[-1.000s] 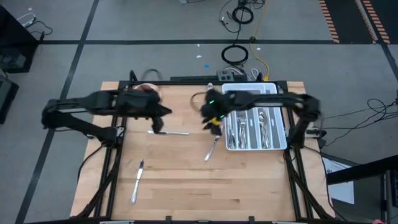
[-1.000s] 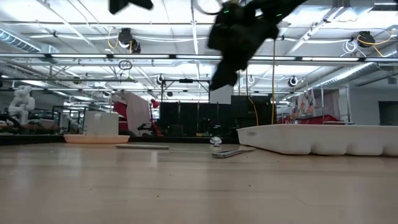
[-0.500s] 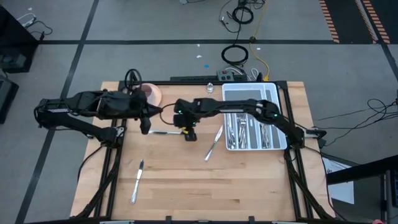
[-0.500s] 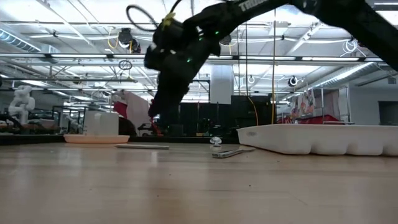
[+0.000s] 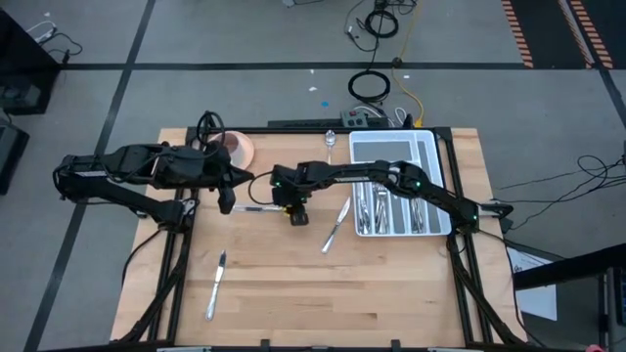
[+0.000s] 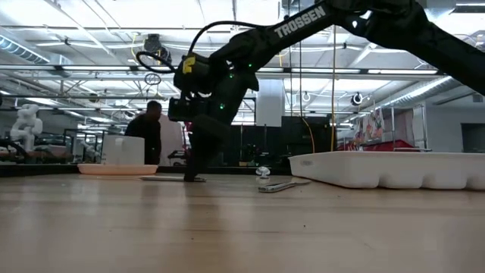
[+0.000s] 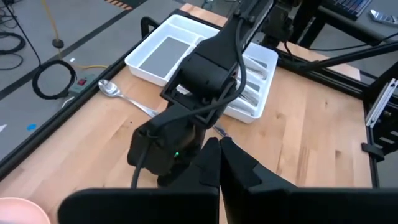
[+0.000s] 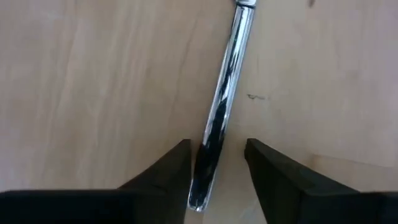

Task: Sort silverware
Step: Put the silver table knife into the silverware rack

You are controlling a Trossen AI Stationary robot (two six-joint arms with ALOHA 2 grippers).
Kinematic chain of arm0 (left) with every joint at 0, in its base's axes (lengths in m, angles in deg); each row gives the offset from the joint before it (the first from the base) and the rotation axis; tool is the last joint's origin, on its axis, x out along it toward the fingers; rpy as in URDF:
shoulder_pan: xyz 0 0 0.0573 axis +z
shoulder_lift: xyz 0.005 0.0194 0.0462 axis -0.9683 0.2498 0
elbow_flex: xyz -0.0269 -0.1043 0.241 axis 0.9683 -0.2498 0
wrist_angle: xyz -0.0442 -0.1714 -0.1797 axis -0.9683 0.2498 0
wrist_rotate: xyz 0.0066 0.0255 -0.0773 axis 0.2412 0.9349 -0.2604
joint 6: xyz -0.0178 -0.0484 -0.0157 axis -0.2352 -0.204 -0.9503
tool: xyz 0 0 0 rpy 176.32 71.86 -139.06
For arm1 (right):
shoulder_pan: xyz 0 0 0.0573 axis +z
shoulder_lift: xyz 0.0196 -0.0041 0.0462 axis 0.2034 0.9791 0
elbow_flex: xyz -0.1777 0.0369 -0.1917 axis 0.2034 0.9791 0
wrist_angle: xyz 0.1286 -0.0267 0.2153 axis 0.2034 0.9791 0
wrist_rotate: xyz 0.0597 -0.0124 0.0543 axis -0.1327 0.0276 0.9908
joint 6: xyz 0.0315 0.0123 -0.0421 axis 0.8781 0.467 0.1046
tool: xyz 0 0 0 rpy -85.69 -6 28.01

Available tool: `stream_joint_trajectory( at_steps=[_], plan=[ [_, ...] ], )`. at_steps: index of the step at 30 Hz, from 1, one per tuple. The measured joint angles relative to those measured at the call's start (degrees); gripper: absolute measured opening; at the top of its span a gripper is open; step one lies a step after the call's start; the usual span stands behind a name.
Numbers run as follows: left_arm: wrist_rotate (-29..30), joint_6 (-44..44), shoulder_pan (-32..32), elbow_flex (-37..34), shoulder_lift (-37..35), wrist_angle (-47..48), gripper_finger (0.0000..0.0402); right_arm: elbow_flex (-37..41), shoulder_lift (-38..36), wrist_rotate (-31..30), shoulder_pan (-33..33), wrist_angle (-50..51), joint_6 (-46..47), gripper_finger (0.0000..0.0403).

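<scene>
A slim shiny piece of silverware [image 5: 256, 207] lies flat on the wooden table near its middle. My right gripper [image 5: 296, 212] points down over its right end. In the right wrist view its open fingers [image 8: 180, 163] stand on either side of the handle end [image 8: 214, 134], without clear touch. My left gripper [image 5: 227, 198] is shut and holds nothing. It hovers above the table just left of that piece. More silverware lies loose: one piece [image 5: 335, 225] beside the tray, a knife [image 5: 215, 286] at the near left, and a spoon [image 5: 331, 140] at the far edge.
The white compartmented tray [image 5: 430, 147] stands at the far right, with several pieces of silverware in it. A pink saucer [image 5: 241, 147] sits at the far edge behind the left arm. A person [image 6: 151, 129] stands in the room beyond the table.
My right gripper has swung from beside the tray toward the table's left edge. It has sunk to the table over the right end of the silverware piece in the middle, tipping more steeply down. My left gripper has drawn back a little toward the left edge.
</scene>
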Motion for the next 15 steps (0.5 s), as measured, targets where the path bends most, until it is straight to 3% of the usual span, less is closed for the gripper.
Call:
stream_joint_trajectory(
  at_steps=[3, 8, 15],
  plan=[
    [0.0, 0.0, 0.0, 0.0, 0.0, 0.0, 0.0000, -0.1, 0.8, -3.7, 0.6, 2.1, -2.6, 0.0114],
    [0.0, 0.0, 0.0, 0.0, 0.0, 0.1, 0.0000, -0.2, 2.0, -4.0, 1.1, 3.9, -4.3, 0.0016],
    [0.0, 0.0, 0.0, 0.0, 0.0, 2.7, 0.0000, -0.5, 2.0, -4.4, 1.4, 5.3, -1.3, 0.0004]
  ],
)
